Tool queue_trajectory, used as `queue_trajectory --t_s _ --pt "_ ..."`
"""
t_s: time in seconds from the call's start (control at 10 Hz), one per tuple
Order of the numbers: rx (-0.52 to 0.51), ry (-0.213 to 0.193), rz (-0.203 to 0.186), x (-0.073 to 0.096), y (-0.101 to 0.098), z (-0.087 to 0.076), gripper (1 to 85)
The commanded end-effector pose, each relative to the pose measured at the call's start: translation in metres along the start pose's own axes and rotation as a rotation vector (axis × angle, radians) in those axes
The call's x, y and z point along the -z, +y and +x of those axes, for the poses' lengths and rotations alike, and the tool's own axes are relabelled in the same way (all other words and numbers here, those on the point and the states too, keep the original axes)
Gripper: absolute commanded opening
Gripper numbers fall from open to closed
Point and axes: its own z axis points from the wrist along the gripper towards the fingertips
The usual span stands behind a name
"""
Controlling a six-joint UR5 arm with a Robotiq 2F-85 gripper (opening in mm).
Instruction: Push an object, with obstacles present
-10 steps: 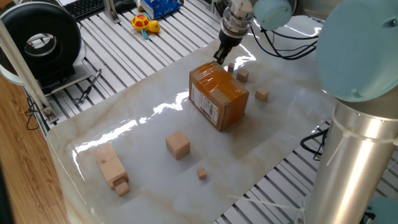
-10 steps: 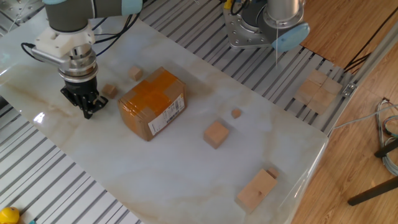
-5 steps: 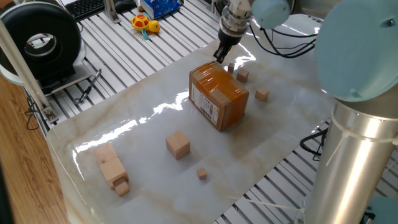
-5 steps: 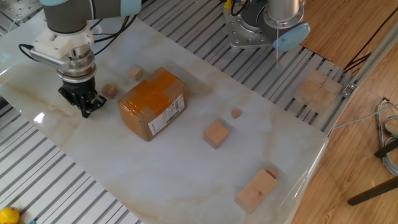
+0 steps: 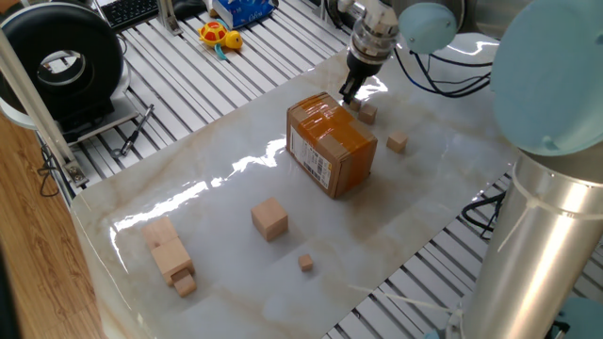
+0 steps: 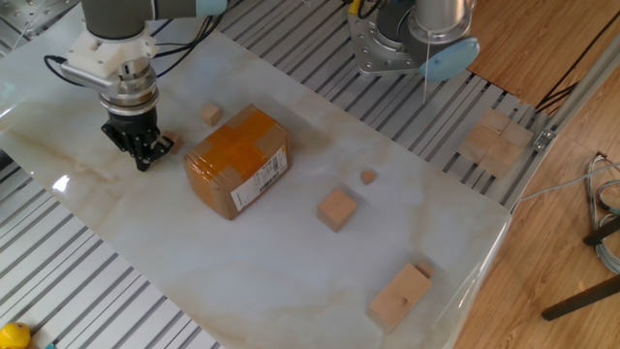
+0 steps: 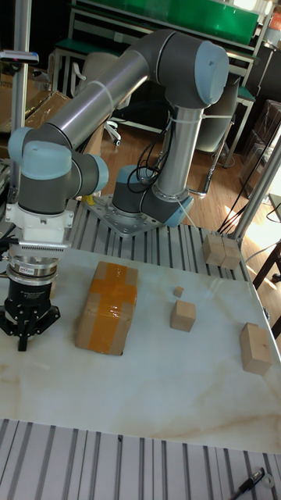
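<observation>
The object, a tiny light-wood cube [image 5: 367, 114] [image 6: 172, 142], lies just behind the brown taped cardboard box [image 5: 331, 144] [image 6: 237, 160] [image 7: 105, 308]. My gripper [image 5: 347, 96] [image 6: 143, 161] [image 7: 23, 341] points straight down at the table, shut and holding nothing. Its fingertips stand right beside the tiny cube, at the box's far corner. A second small cube [image 5: 398, 142] [image 6: 211, 114] sits a little further along. In the tall fixed view both cubes are hidden.
A mid-sized wood cube [image 5: 269, 218] [image 6: 337, 208] [image 7: 183, 315], a small cube [image 5: 306, 263] [image 6: 368, 176] [image 7: 179, 291] and long stacked wood blocks [image 5: 170, 254] [image 6: 399, 296] [image 7: 255, 348] lie on the marble tabletop [image 5: 226, 179]. More wood blocks [image 6: 494, 141] rest off the tabletop.
My gripper has slid along the table from the box's outer corner toward the tiny cube and now stands against it. The box and the other blocks have not moved.
</observation>
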Motion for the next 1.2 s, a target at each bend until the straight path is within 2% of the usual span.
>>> queue_trajectory --t_s 0.0,0.4,0.6,0.8,1.0,1.1 --pt "-0.039 -0.003 -0.031 0.0 0.006 0.009 1.3" --pt "-0.025 0.016 -0.03 0.011 0.007 -0.006 1.3" --pt "-0.013 0.023 -0.013 0.026 0.012 -0.016 1.3" --pt "-0.008 0.021 -0.025 0.04 0.02 -0.025 1.3" --pt "-0.022 0.04 -0.03 0.058 0.031 -0.031 1.3" --pt "-0.026 0.041 -0.034 0.061 0.035 -0.033 1.3"
